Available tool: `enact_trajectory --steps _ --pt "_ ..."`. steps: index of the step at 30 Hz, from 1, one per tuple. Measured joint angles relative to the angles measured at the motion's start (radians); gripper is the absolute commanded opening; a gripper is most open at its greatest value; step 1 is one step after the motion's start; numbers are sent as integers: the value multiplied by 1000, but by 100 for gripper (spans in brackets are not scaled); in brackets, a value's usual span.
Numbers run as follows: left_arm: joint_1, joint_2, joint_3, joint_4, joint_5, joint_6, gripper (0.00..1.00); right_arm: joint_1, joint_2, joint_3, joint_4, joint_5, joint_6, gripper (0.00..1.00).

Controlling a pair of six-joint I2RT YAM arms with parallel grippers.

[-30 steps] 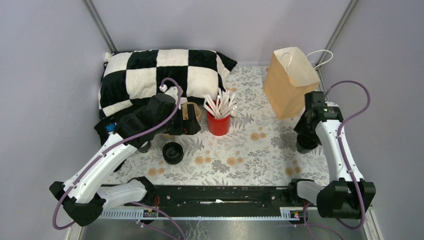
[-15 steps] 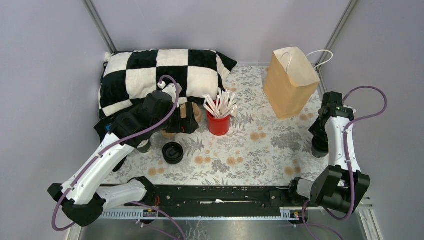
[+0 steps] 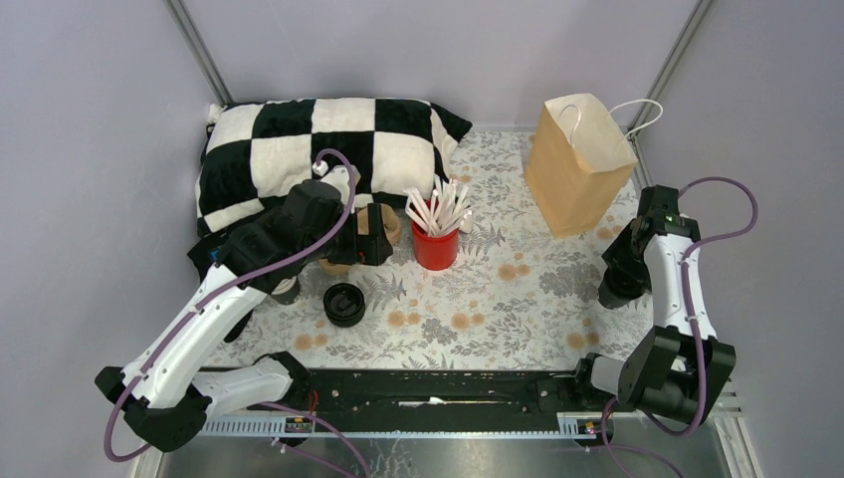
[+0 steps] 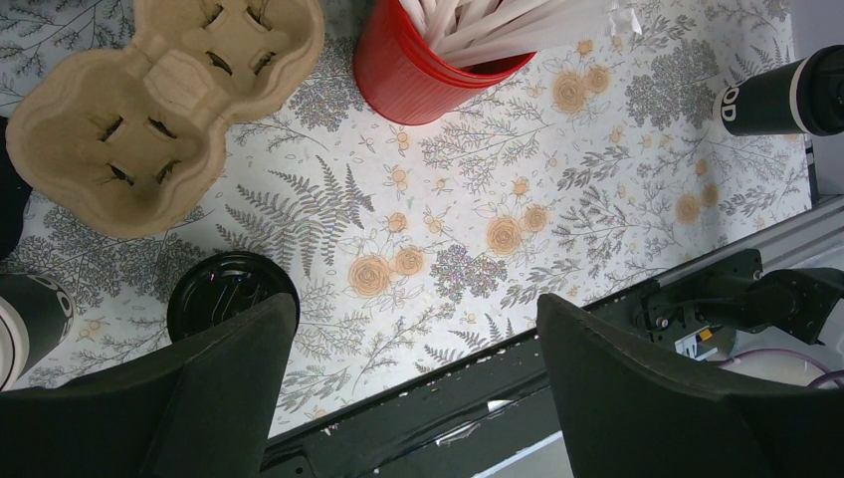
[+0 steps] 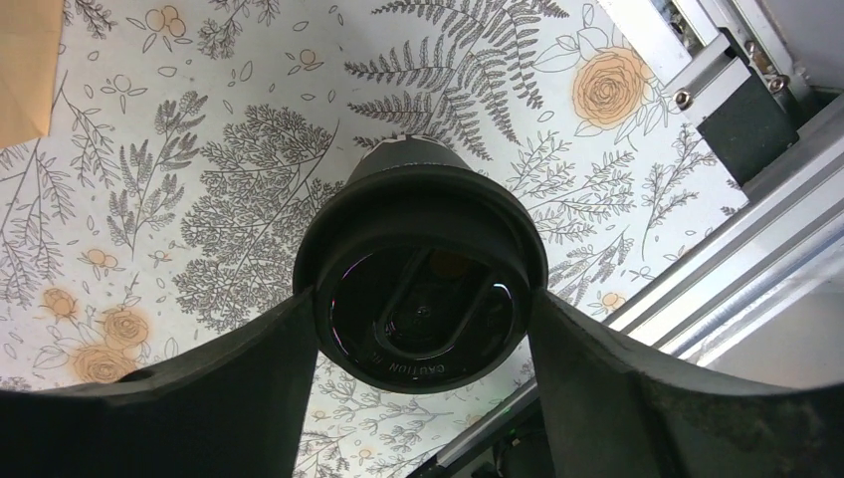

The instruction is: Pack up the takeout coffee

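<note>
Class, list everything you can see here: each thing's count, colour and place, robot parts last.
Pillow: one, black-and-white checked, far left.
Paper bag: one, brown, far right.
Tub of sticks: one, red, centre.
Cup carrier: one, tan, beside tub.
Stack of cup lids: one, black, near carrier.
Held lidded cup: one, black, right side.
Pale-rimmed cup: one seen, dark, left of stack of cup lids, partly hidden.
Cloth: one, floral, spread underneath.
Left claw: black, open, above cloth.
Right claw: black, shut on held lidded cup.

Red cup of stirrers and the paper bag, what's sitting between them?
Nothing. In the top view, only bare flowered cloth runs between the red cup and the paper bag.
</note>
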Motion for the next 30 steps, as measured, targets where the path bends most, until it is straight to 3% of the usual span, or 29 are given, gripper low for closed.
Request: enact_trajectory --steps 3,8,12,15,18,23,26,30 --pt "1 2 1 -1 0 0 95 0 0 0 4 -12 -4 99" --pt "2 11 24 -11 -6 -1 97 0 3 46 -51 -8 -17 100" --pt "2 13 33 -16 -17 -13 98 36 3 193 -125 27 -19 100" --pt "2 27 33 -36 -34 -42 97 190 3 311 -167 85 -11 100" --pt "6 60 32 -89 -69 -90 91 457 13 398 -184 110 5 98" --pt "53 90 0 -213 -158 -172 90 852 79 401 -127 -18 20 97" --pt "194 91 0 -269 -201 -174 84 937 93 349 -77 -115 32 97" --pt "385 126 34 -307 -268 -156 76 958 89 299 -23 -209 46 97"
